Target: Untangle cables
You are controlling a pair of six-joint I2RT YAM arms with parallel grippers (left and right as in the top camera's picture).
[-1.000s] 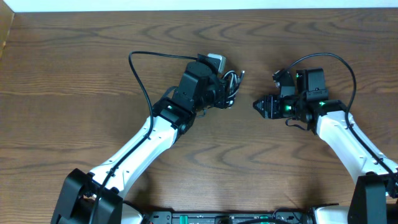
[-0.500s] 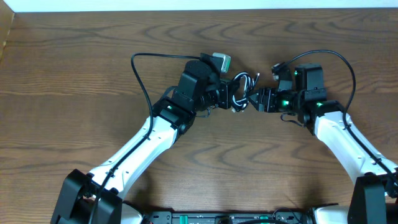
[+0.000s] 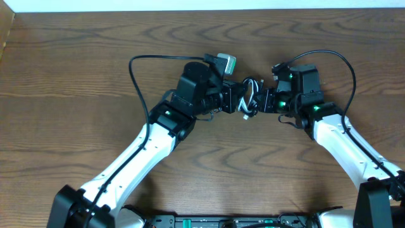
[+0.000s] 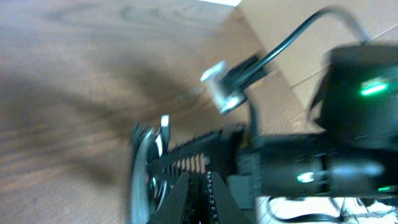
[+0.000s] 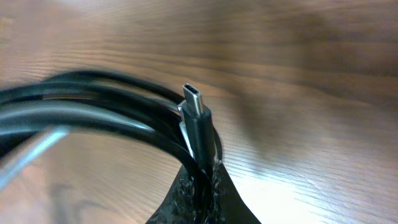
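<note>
Both arms meet over the middle of the brown wooden tabletop (image 3: pixel 76 76), a bit towards the far edge, and the cables (image 3: pixel 249 97) hang bunched right between them. From above it is a small knot of thin black and white loops, smaller than either arm's head.

The left tool (image 3: pixel 238 101) comes in from the left and is clenched on the left side of the bundle. Its own camera is badly blurred, but the two fingers sit pressed together at the bottom of that view, with a loop of cord bulging out to the left of them.

The right tool (image 3: pixel 260 102) comes in from the right and touches the other side of the bundle. Seen from its wrist, the fingers are pinched tight on several black cords where they cross, and a small flat metal plug (image 5: pixel 194 106) stands upright just above the pinch. A pale cord runs off to the lower left of that view, out of focus.

The bundle hangs clear above the wood. The left arm's own thicker black lead (image 3: pixel 136 69) arcs out to the left, well apart from the bundle.
</note>
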